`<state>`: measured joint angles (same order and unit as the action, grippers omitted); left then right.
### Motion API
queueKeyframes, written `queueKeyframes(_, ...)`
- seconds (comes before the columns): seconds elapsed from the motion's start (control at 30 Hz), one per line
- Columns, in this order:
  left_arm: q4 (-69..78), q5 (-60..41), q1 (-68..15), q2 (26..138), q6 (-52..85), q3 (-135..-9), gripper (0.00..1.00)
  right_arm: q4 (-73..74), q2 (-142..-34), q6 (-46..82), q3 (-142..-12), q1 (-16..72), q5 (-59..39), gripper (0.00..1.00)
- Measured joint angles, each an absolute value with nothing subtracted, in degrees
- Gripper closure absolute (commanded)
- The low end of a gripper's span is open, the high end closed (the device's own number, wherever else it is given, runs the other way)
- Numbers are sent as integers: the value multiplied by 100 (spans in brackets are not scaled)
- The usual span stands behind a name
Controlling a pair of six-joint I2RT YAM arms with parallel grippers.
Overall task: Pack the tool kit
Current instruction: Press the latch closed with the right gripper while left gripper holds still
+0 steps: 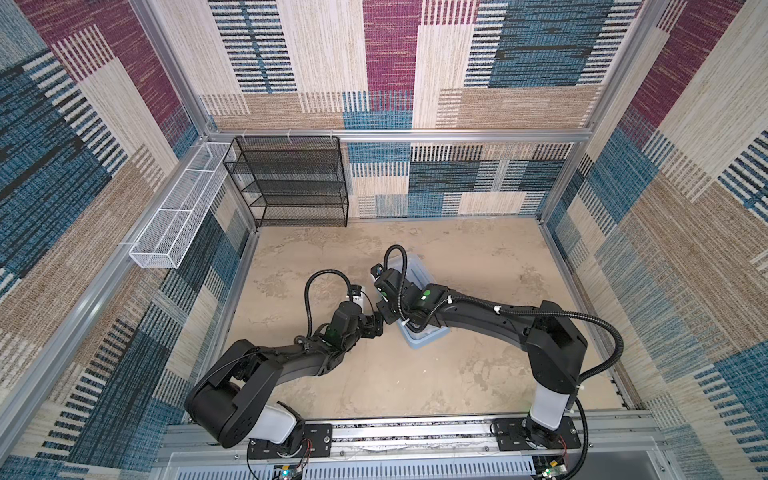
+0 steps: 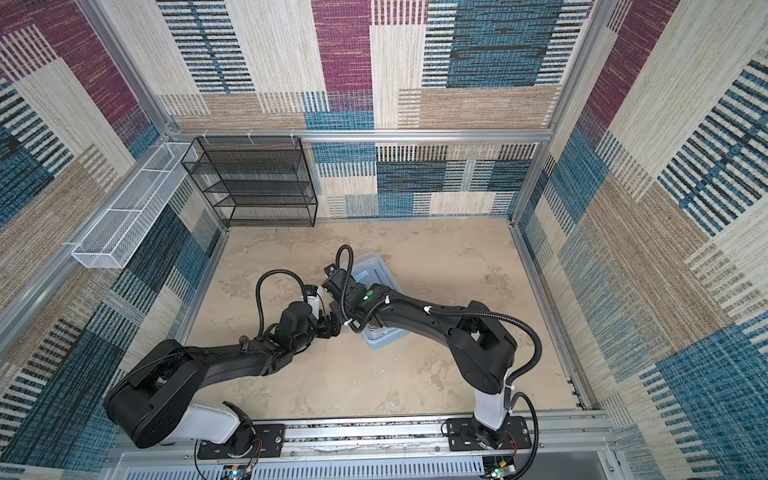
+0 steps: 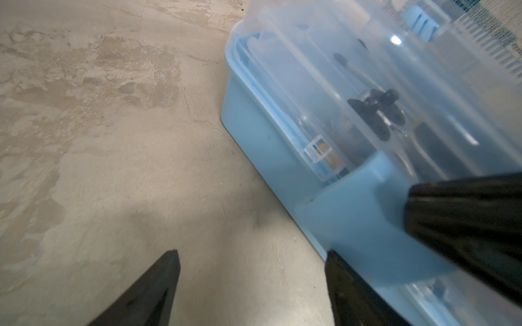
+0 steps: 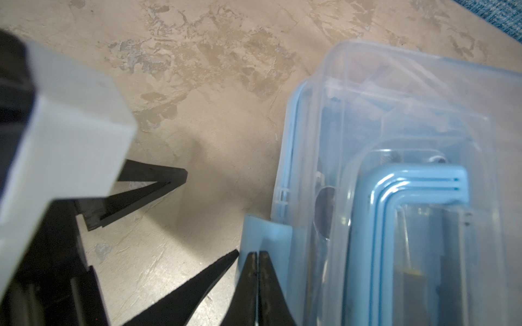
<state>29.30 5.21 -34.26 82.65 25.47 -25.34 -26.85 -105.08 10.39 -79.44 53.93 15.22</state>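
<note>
closing step, by the look of it: the light-blue toolbox (image 1: 426, 337) sits mid-table (image 1: 478, 374), clear lid (image 4: 409, 98) down. right gripper (image 4: 256, 255), fingers pinched together, presses its side latch (image 4: 268, 234); left gripper (image 3: 252, 252) gapes wide alongside. next: a firm inward push.

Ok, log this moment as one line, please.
toolbox: lid closed, tools inside | right hand: shut, tips at side latch | left hand: open, beside latch

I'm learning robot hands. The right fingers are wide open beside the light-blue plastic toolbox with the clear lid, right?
No. The right fingers are shut together, not wide open, beside the light-blue plastic toolbox with the clear lid. The right wrist view shows it.
</note>
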Motion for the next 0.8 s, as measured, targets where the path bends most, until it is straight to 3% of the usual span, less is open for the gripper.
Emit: queueKeyframes(0.8, 2919, 521, -3424, 8346, 2550, -2574, 16, -2665, -10578, 1046, -7966, 5406, 1518, 91)
